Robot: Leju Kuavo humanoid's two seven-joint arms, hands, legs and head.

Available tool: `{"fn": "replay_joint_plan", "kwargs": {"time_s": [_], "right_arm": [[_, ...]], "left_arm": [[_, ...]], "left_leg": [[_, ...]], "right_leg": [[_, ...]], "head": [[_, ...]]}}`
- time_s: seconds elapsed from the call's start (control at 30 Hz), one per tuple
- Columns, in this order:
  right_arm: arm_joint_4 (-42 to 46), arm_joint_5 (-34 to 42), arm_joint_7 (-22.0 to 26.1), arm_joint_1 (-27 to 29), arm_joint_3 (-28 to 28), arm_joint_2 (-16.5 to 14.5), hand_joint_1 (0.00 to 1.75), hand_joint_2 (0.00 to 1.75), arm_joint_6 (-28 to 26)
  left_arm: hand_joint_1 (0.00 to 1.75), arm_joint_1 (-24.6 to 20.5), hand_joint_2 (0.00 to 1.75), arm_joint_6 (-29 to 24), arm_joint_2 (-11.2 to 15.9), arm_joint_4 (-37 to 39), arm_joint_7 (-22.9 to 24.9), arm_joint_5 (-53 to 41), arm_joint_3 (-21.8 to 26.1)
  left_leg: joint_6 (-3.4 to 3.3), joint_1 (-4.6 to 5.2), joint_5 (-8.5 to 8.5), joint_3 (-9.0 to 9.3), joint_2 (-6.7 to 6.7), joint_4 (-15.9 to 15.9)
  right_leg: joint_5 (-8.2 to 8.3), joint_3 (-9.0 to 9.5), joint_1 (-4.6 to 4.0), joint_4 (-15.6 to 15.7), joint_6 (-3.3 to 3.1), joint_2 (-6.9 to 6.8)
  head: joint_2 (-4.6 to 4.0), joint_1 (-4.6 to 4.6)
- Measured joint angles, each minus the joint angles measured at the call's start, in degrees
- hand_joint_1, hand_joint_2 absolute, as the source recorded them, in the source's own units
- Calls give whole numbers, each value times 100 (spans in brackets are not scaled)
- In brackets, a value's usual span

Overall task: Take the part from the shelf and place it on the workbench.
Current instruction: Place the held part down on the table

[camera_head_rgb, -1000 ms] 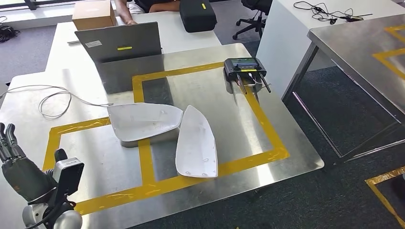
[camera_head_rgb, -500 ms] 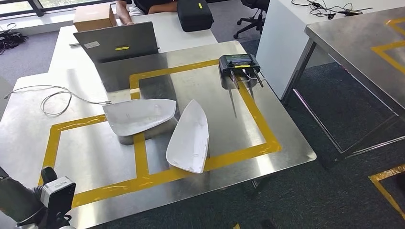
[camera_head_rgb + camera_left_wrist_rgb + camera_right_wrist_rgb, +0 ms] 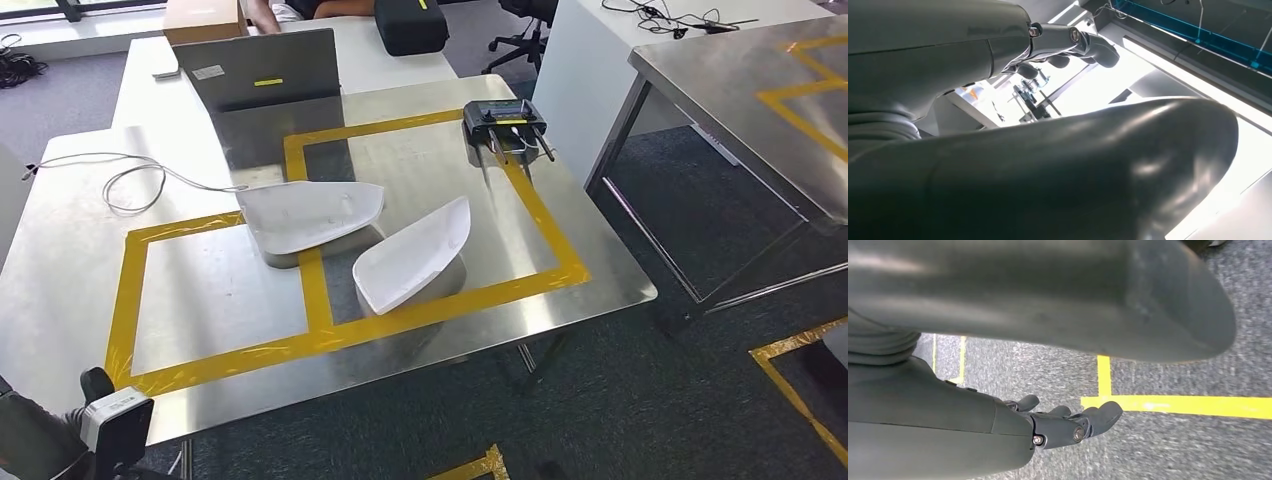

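Left hand fingers: in the left wrist view we see the left hand [image 3: 998, 75] with its dark fingers [image 3: 1093, 47] curled a little and apart from the thumb, with nothing between them. We judge this hand free.

Right hand fingers: the right hand [image 3: 1013, 425] hangs over grey carpet with yellow floor tape [image 3: 1173, 404]. Its fingers [image 3: 1098, 417] are loosely bent, a gap to the thumb, nothing held.

Left arm: in the head view the wrist camera [image 3: 118, 420] sits at the near left corner, low and beside the workbench [image 3: 600, 270], so we think the arm is lowered at the body.

Parts: two white curved shells lie on the steel top. The left shell [image 3: 310, 215] rests across the yellow tape frame [image 3: 130, 300]; the right shell [image 3: 415, 255] lies just beside it, inside the right rectangle, tilted toward the far right. We cannot tell if they touch.

Placing: we judge the right shell is turning and rocking on its curved back, and both lie inside the taped zone because it marks the drop area.

Far side: a black device [image 3: 505, 122] with leads, a grey laptop [image 3: 270, 70], a white cable [image 3: 130, 180] at far left.

Task state: both hands free; a part already on the bench.
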State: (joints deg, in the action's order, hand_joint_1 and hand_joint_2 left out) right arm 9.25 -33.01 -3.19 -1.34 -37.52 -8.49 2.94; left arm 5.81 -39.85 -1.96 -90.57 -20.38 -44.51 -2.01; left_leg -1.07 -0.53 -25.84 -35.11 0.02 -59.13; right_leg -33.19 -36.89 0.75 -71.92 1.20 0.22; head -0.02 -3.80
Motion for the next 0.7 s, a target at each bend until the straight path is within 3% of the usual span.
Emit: {"fn": "replay_joint_plan", "kwargs": {"time_s": [0.07, 0.13, 0.2, 0.27, 0.37, 0.4, 0.43, 0.5, 0.53, 0.57, 0.63, 0.7], "right_arm": [[0, -37, -19, -20, 11, 1, 0, 0, -4], [0, -66, -44, -47, 35, 2, 0, 0, -8], [-1, -77, -48, -59, 57, 0, 0, 0, -7], [-2, -84, -36, -61, 72, -3, 0, 0, -5], [-2, -95, -65, -60, 78, -9, 0, 0, -25], [-3, -102, -90, -59, 79, -11, 0, 0, -33], [-3, -110, -113, -59, 80, -15, 0, 0, -38], [-4, -122, -138, -59, 81, -26, 0, 0, -45], [-4, -123, -142, -60, 82, -34, 0, 0, -46], [-3, -121, -144, -60, 82, -43, 0, 0, -48], [-3, -108, -159, -62, 82, -64, 0, 0, -51], [-4, -97, -209, -61, 82, -79, 0, 0, -58]], "left_arm": [[0, 29, 0, 0, -25, 4, 4, -39, 54], [0, 47, 0, 0, -67, 11, -11, -108, 106], [0, 86, 0, 0, -132, 20, -37, -159, 165], [0, 152, 0, 0, -181, 34, -54, -173, 239], [0, 213, 0, 0, -210, 89, -40, -182, 332], [0, 223, 0, 0, -216, 121, -27, -208, 356], [0, 236, 0, 0, -227, 159, -14, -261, 380], [0, 277, 0, 0, -267, 229, 1, -436, 414], [0, 297, 0, 0, -297, 256, 2, -541, 424], [0, 311, 0, 0, -328, 278, 2, -638, 429], [0, 327, 0, 0, -403, 332, 19, -809, 433], [0, 332, 0, 0, -472, 429, 63, -915, 432]], "left_leg": [[32, 12, 96, -99, 0, -9], [93, 12, 193, -125, 5, 16], [171, 8, 293, -126, 8, 69], [231, 5, 176, -188, -1, 5], [286, -1, -608, -400, -8, -776], [301, -2, -805, -451, -7, -1129], [310, -2, -859, -448, -7, -1389], [309, -2, -615, -205, -6, -1412], [301, -2, -459, 53, -5, -1143], [289, 1, -433, 355, -7, -748], [234, 23, -582, 815, -18, -64], [143, 53, -654, 892, -23, 149]], "right_leg": [[162, 616, -44, 850, -86, -3], [165, 944, -93, 1386, -136, -5], [238, 923, -106, 1468, -174, -5], [363, 831, -79, 1522, -258, -28], [567, 609, -66, 1549, -335, -57], [635, 518, -71, 1540, -334, -62], [703, 417, -74, 1525, -330, -68], [831, 212, -73, 1468, -308, -81], [886, 116, -71, 1427, -290, -84], [934, 35, -75, 1385, -265, -85], [1023, -57, -82, 1324, -205, -85], [1126, -72, -81, 1333, -132, -84]], "head": [[0, 0], [0, 0], [0, -4], [0, -2], [0, 27], [0, 32], [0, 33], [0, 35], [0, 35], [0, 36], [0, 34], [0, 50]]}}
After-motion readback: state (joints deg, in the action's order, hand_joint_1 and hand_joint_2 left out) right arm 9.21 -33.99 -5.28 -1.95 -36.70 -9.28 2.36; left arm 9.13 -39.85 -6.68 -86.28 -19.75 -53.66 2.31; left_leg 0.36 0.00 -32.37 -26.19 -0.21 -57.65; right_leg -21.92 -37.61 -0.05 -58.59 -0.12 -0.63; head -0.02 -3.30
